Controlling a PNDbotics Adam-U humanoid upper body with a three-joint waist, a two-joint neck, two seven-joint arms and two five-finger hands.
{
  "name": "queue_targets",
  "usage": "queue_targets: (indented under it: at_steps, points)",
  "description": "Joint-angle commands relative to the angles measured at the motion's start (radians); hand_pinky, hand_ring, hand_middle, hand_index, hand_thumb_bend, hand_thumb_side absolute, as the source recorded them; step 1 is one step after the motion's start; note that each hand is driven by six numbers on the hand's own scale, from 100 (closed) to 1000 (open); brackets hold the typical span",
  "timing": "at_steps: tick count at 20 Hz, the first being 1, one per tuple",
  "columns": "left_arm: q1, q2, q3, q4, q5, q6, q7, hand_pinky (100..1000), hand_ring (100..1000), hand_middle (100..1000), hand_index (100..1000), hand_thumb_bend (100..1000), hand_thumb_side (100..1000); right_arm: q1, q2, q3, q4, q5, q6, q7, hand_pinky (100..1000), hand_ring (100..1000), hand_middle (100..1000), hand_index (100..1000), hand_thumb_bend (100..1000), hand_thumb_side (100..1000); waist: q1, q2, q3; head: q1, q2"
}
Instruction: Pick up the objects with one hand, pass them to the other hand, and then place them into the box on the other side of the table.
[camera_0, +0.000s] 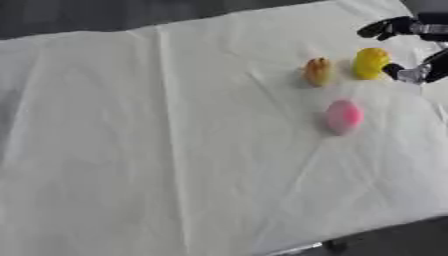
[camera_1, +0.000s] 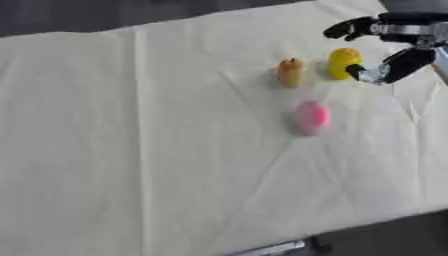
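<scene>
The robot's right hand (camera_1: 394, 47) reaches in from the upper right corner over a table draped in a creased white cloth (camera_1: 131, 150). Its fingers are spread apart and hold nothing: one dark finger (camera_1: 348, 27) stretches out above and beyond a yellow fruit (camera_1: 344, 63), while a lower finger, tipped in black (camera_1: 367, 74), comes right up against the fruit's right side; whether it actually touches cannot be told. The yellow fruit thus sits in the gap between the upper and lower fingers, resting on the cloth.

Just to the left of the yellow fruit, on the side away from the fingers, stands a smaller orange-brown fruit (camera_1: 291, 71), upright, with a narrow strip of cloth between the two. A pink round fruit (camera_1: 311, 117) lies nearer the camera, below and left of the fingertips, apart from the other two and clear of the hand.

No writing, brand or label can be read on any of the three pieces, on the cloth or on the hand; the surfaces are too blurred to show markings. The hand is black with silver at the wrist joint (camera_1: 407, 29). At the near edge of the table a dark floor shows beyond the cloth.
</scene>
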Motion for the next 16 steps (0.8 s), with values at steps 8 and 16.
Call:
queue_targets:
  at_steps: [8, 16]
  points:
    - [0.005, 0.035, 0.001, -0.014, -0.004, 0.000, -0.006, 794, 824, 922, 855, 118, 856, -0.082, 0.029, 0.031, 0.080, 0.137, -0.038, 0.010, 946, 1000, 1000, 1000, 100, 354, -0.018, -0.028, -0.013, -0.024, -0.002]
    - [0.013, 0.039, -0.002, -0.011, -0.005, 0.001, -0.009, 794, 828, 922, 854, 119, 858, -0.113, 0.057, 0.056, 0.101, 0.177, -0.057, 0.045, 940, 1000, 1000, 1000, 100, 385, -0.023, -0.040, -0.024, -0.020, -0.002]
